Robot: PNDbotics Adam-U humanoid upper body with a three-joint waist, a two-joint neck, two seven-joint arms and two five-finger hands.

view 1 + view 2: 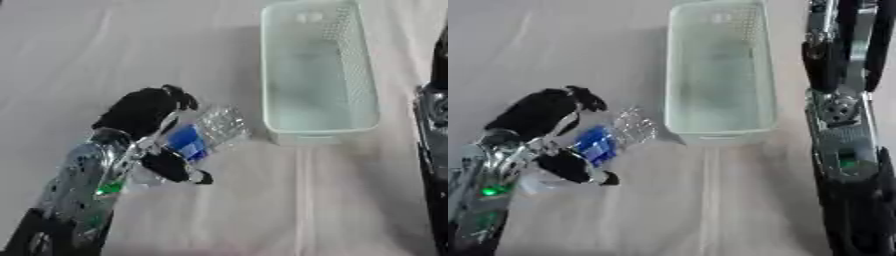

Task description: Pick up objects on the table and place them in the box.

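So the whole surface is a pale pinkish-white cloth (131, 45) with a few soft creases, and that's all you get of the room since the camera looks straight down at it. Using the basket (367, 90) as the landmark: it's one pale mint plastic box with perforated walls, sitting long-ways at the far side, and it looks empty inside. Just off its near left corner there's one clear plastic bottle (206, 132) with a blue label, lying tilted with its ribbed end pointing toward the basket, close to the corner but I can't tell if it touches. The left hand (144, 112) is open around the bottle's label part, black fingers curled over the top and the thumb (179, 170) hooked underneath, and the silver forearm with a little green light runs back from there, away from the basket. The left eye view only catches a dark strip of the right arm (842, 125) to the right of the basket, while the right eye view shows much more of it, running alongside the basket's right wall; the right hand itself I can't make out, so no idea how its fingers are
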